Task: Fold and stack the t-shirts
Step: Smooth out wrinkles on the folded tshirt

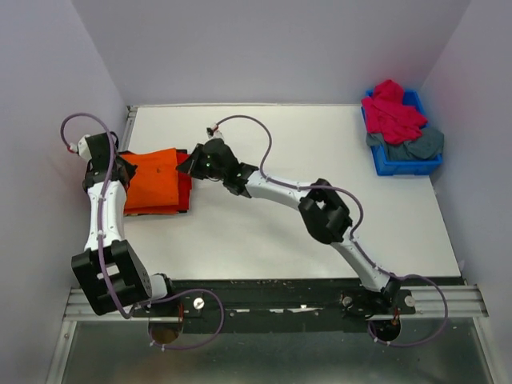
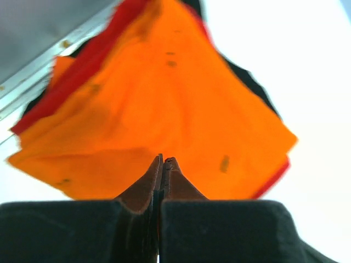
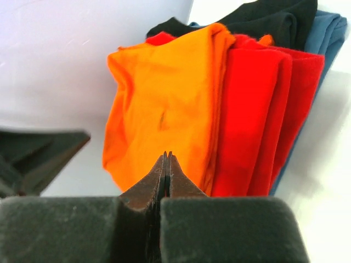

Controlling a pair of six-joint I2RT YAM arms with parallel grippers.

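Note:
A folded bright orange t-shirt [image 1: 156,186] lies on top of a stack at the table's left, with a folded red t-shirt [image 1: 185,192] under it. In the right wrist view the orange shirt [image 3: 164,98] sits over the red shirt [image 3: 263,109], with black cloth [image 3: 263,22] and a slate grey-blue shirt [image 3: 329,33] beneath. My left gripper [image 1: 126,170] is shut and empty at the stack's left edge, its tips [image 2: 164,159] well above the orange shirt [image 2: 164,98]. My right gripper [image 1: 190,164] is shut and empty at the stack's far right corner; its tips [image 3: 167,155] hold nothing.
A small blue plastic bin [image 1: 400,166] stands at the far right, holding crumpled magenta-pink shirts [image 1: 392,114] and a grey-blue one [image 1: 420,146]. The white table [image 1: 280,232] ends at a metal rail on the left [image 2: 49,60]. My left gripper shows at the left of the right wrist view [image 3: 38,159].

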